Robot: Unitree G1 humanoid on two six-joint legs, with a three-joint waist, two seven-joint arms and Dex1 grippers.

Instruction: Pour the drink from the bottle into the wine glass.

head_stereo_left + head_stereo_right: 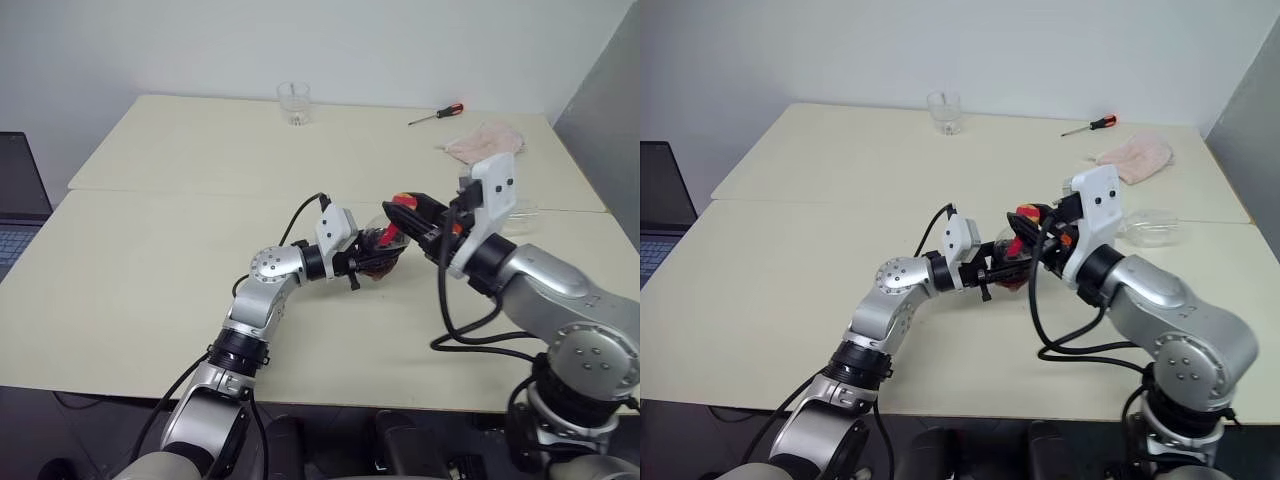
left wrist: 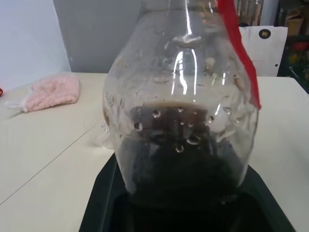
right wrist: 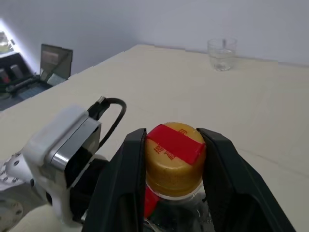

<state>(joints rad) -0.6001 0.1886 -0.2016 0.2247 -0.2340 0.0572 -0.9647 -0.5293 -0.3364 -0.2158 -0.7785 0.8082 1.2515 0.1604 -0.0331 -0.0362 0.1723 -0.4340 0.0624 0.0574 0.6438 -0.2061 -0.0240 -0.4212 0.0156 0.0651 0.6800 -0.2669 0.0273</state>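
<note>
Our left tool (image 1: 366, 262) is clamped on the squat clear plastic bottle (image 2: 181, 111) of dark brown drink (image 2: 181, 159), held just above the cream tabletop (image 1: 150, 260); our right tool (image 3: 170, 159) pinches its red-taped yellow cap (image 3: 175, 157). The clear stemmed wine glass (image 1: 1155, 230) lies on its side, well apart. Risk: a weak grip while uncapping lets the bottle twist or spill.

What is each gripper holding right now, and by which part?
The left gripper holds the bottle by its round lower body. The right gripper's fingers flank the yellow cap, closing on it.
</note>
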